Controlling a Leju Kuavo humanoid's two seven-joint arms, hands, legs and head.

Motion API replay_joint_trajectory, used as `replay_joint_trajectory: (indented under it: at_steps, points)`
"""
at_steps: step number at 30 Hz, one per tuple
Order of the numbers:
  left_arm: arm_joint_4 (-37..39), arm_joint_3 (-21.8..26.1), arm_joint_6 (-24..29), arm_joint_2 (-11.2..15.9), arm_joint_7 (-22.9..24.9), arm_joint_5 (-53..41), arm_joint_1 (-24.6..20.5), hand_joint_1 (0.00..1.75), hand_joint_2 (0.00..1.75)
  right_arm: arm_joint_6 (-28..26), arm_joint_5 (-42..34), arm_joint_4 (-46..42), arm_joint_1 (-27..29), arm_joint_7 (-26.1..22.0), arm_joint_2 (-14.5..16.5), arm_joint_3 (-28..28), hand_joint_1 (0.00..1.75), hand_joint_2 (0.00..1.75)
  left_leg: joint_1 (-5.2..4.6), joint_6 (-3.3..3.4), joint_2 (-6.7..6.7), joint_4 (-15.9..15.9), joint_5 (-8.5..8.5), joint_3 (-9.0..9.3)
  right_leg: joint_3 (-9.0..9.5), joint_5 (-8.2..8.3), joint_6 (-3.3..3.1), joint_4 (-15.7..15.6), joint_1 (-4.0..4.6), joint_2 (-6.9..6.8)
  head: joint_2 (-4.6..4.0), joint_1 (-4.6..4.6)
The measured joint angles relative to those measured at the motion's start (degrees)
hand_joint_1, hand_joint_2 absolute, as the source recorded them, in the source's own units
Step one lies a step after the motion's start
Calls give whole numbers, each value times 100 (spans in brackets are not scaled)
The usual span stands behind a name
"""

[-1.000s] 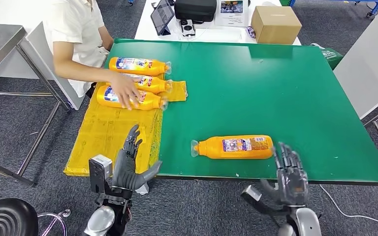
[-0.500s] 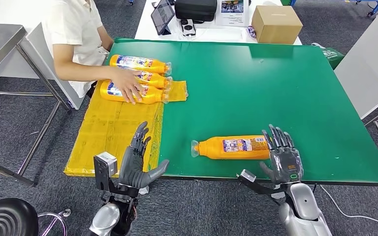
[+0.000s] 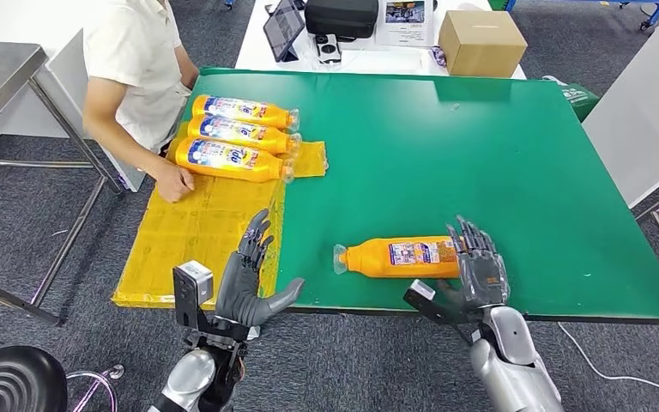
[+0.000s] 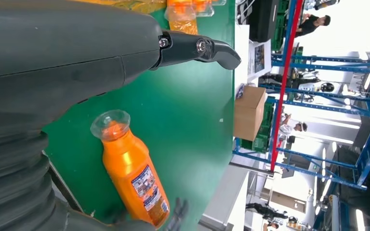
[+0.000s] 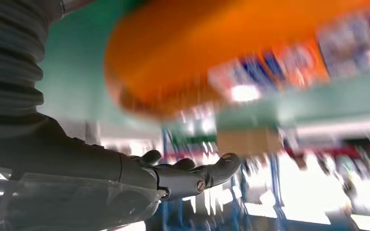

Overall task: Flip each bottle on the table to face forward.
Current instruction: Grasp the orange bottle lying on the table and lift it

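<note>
An orange plastic bottle with a clear cap and a printed label lies on its side on the green surface close to the near edge, cap pointing toward the left edge. The right hand stands at the bottle's base end with its fingers spread and raised against it, nothing grasped. The left hand is empty and open at the near edge, fingers apart, over the yellow mat that covers the surface's near-left corner area. At the far end of that mat three more orange bottles lie side by side, caps toward the surface's middle. A person in a white shirt sits at the left edge, one hand resting on the mat just beside the nearest of the three
</note>
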Motion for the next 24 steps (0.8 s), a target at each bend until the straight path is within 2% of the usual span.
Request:
replay_joint_trajectory:
  at_steps: [8,18,19,22,23,24]
  points:
    - [107,-71,-82,0,74,101,-85,0,175,135,-480,989,-555,-153,-42,227,0,175,0,0,3,0,-1,4,1,-1,0,-1,0,2,0,0]
    - [208,-124,-125,0,106,219,-151,0,175,-4,-454,1420,-803,-170,-39,457,0,175,0,0,4,0,0,26,21,2,-1,-2,0,3,0,1]
    - [217,-136,-128,0,107,222,-156,0,175,-6,-434,1440,-817,-169,-38,483,36,175,0,0,4,0,0,28,23,2,-1,-2,0,3,0,2]
    - [242,-162,-137,0,114,243,-174,0,175,65,-416,1499,-856,-169,-38,551,167,175,0,0,5,0,0,33,26,2,-1,-2,0,4,0,2]
    - [252,-171,-144,0,119,258,-185,0,175,145,-442,1521,-867,-180,-38,572,175,175,0,0,5,0,0,33,26,2,-1,-2,0,4,0,1]
    - [263,-181,-155,-1,125,274,-198,0,175,248,-481,1543,-880,-195,-39,592,175,175,0,0,5,0,0,33,26,2,-1,-2,1,4,0,1]
